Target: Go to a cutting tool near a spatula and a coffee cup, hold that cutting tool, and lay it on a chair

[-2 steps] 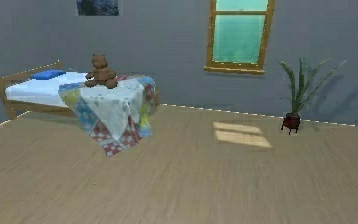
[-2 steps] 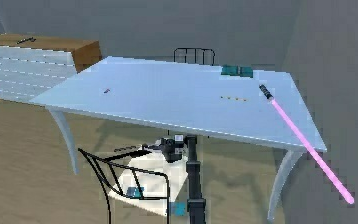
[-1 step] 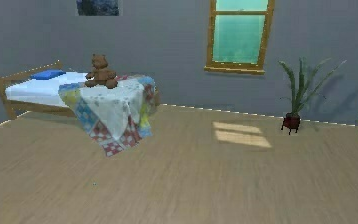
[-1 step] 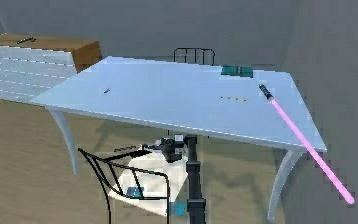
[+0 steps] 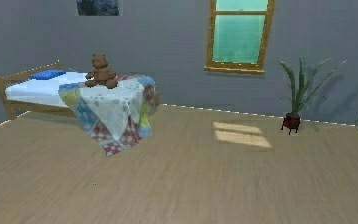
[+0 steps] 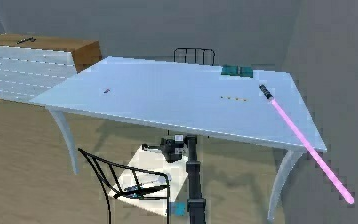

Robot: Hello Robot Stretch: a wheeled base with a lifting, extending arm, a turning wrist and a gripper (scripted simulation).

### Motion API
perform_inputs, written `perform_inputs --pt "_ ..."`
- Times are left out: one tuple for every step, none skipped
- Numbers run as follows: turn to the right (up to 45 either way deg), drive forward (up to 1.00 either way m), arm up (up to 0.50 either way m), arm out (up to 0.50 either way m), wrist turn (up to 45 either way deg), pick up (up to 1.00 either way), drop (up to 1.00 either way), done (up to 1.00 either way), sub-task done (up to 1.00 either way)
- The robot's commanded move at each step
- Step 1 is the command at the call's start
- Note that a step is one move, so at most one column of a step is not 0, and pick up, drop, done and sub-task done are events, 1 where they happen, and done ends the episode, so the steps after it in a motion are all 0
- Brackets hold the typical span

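Observation:
My gripper (image 6: 169,149) is at the end of the dark arm, just under the near edge of a light blue table (image 6: 177,95). Below it stands a black wire chair (image 6: 105,168) with a white seat. A thin dark thing (image 6: 137,187) lies on that seat, too small to name. I cannot tell whether the gripper holds anything.
On the table lie a long pink rod (image 6: 302,135), a dark teal thing (image 6: 237,70) and small specks (image 6: 230,97). A second wire chair (image 6: 194,56) stands beyond it and a white dresser (image 6: 37,65) to the left. Ahead are a bed (image 5: 47,88) with a teddy bear (image 5: 100,71) and quilt, and a potted plant (image 5: 297,95).

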Motion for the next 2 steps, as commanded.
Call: perform_inputs --pt "0.0 0.00 0.10 0.00 0.0 0.00 0.00 0.00 0.00" --pt "0.0 0.00 0.00 -0.08 0.0 0.00 0.00 0.00 0.00"
